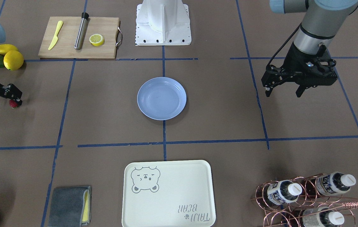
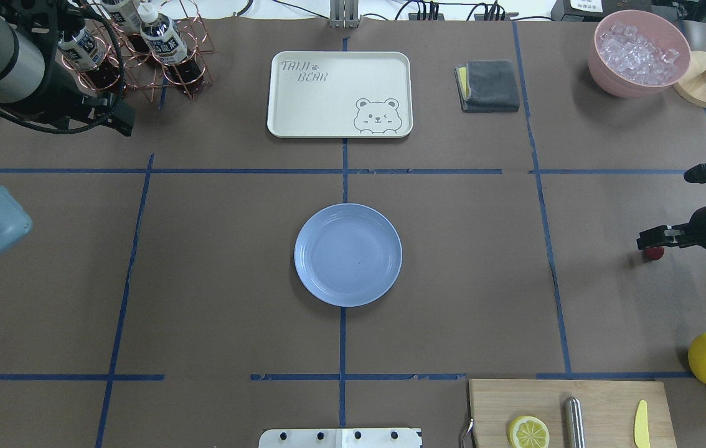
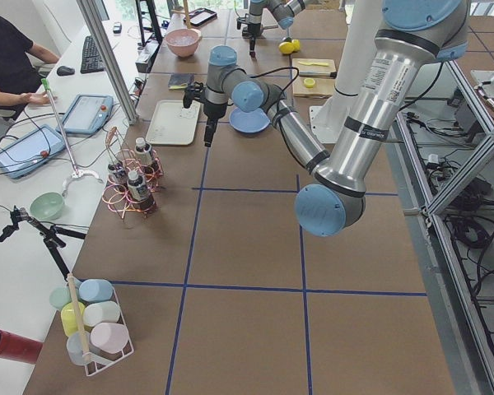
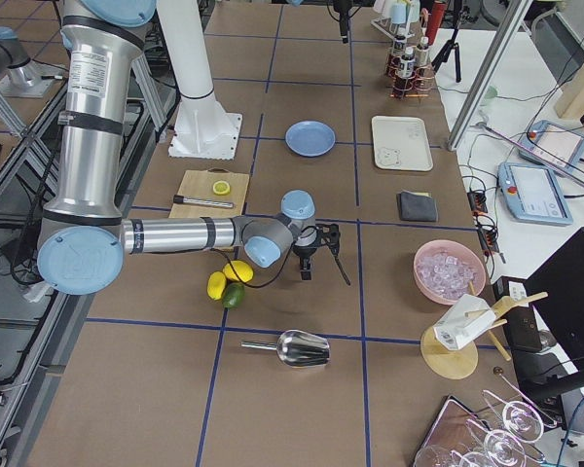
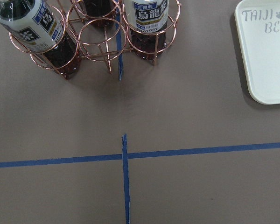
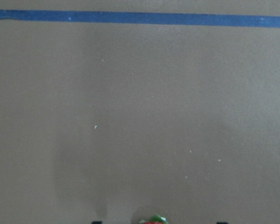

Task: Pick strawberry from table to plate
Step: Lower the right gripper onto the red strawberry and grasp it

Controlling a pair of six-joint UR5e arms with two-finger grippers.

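Right wrist-mounted view: the strawberry (image 6: 154,220) is cut off by the bottom edge at centre. Only a sliver shows, green above and red under it.

Strawberry, place: on the table (image 1: 103,104), at the far left of the exterior front-facing frame at mid height, right at the tips of the right gripper (image 1: 7,100).

Strawberry, pointing: its green end faces the top of the wrist frame, toward the blue tape line (image 6: 140,17) along the upper edge.

Strawberry, long axis: cannot tell. Too little of it shows in the wrist frame, and in the exterior frames it is only a small red dot.

Right gripper: jaws spread wide. Two dark tips touch the wrist frame's bottom edge, one to the left and one to the right of the berry, with bare table between each tip and the berry. It grips nothing.

Left gripper (image 1: 283,92): upper right of the front-facing frame, fingers parted, nothing between them.

Plate (image 1: 162,98): centre of the front-facing frame, well apart from the berry and to its right.

Lemons (image 1: 13,60): two, with a dark green fruit, upper left of that frame, near the berry and above it.

Cutting board (image 1: 68,47): top left, carrying a lemon half, a yellow knife and a metal cylinder.

Tray (image 1: 168,194): bottom centre.
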